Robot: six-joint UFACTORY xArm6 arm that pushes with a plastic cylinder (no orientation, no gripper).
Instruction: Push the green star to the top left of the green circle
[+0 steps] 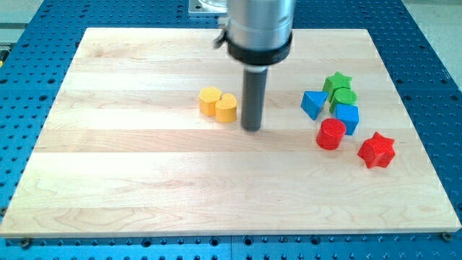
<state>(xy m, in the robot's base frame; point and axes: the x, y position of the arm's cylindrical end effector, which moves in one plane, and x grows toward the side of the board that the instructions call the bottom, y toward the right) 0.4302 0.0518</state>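
The green star [336, 81] sits at the view's right, touching the upper edge of the green circle [343, 97] just below it. My tip [251, 128] rests on the board near the centre, well to the left of both green blocks and just right of the yellow heart [227, 107]. The rod rises from the tip to the arm's grey body [258, 29] at the view's top.
A yellow hexagon [209, 101] touches the yellow heart's left side. A blue triangle [313, 104] lies left of the green circle, a blue block [347, 118] below it. A red cylinder [331, 134] and a red star [377, 150] lie lower right. The wooden board [144, 180] lies on a blue perforated table.
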